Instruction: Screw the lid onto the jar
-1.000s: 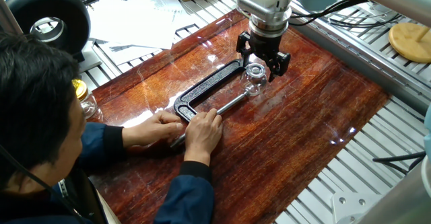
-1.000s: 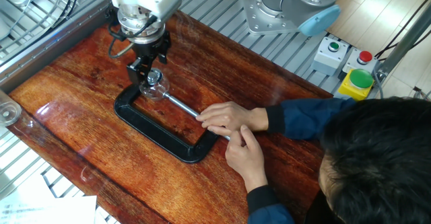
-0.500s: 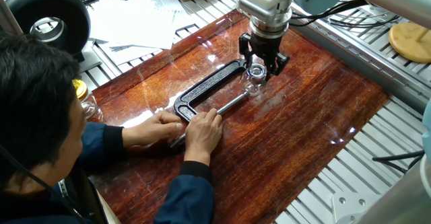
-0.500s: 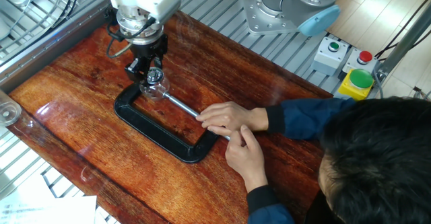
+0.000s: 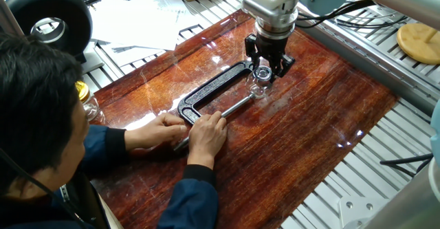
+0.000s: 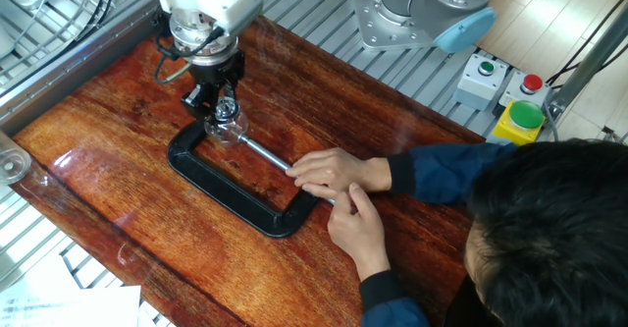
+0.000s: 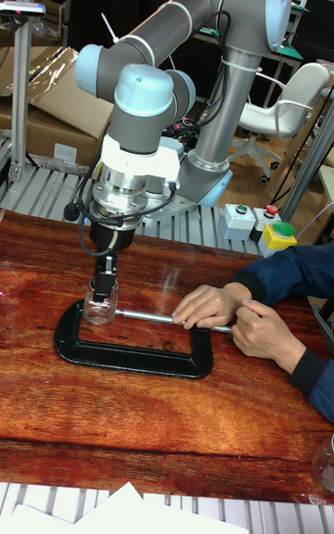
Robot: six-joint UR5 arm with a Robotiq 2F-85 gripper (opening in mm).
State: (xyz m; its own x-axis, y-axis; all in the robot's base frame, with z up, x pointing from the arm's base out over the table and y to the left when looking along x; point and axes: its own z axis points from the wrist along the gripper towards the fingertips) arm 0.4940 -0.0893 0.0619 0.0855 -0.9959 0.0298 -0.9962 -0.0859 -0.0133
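The small clear glass jar (image 5: 260,86) (image 6: 225,129) (image 7: 99,306) stands upright on the red-brown wooden board, held between the jaw and screw of a black C-clamp (image 5: 210,91) (image 6: 231,191) (image 7: 130,354). The small silvery lid (image 5: 261,71) (image 6: 226,109) sits on the jar's mouth. My gripper (image 5: 265,67) (image 6: 223,101) (image 7: 104,282) points straight down over the jar, with its fingers drawn in against the lid's sides. A person's two hands (image 5: 199,129) (image 6: 334,175) (image 7: 218,304) hold the clamp's screw handle.
A person leans over the board's near side. A glass jar with a yellow lid (image 5: 84,98) stands on the board's edge beside them. A button box (image 6: 515,101), a round wooden disc (image 5: 418,42) and papers (image 5: 137,19) lie on the aluminium frame around the board.
My fingers have drawn inward from wide open around the jar's top to tight against the lid. The jar, clamp and hands have stayed put.
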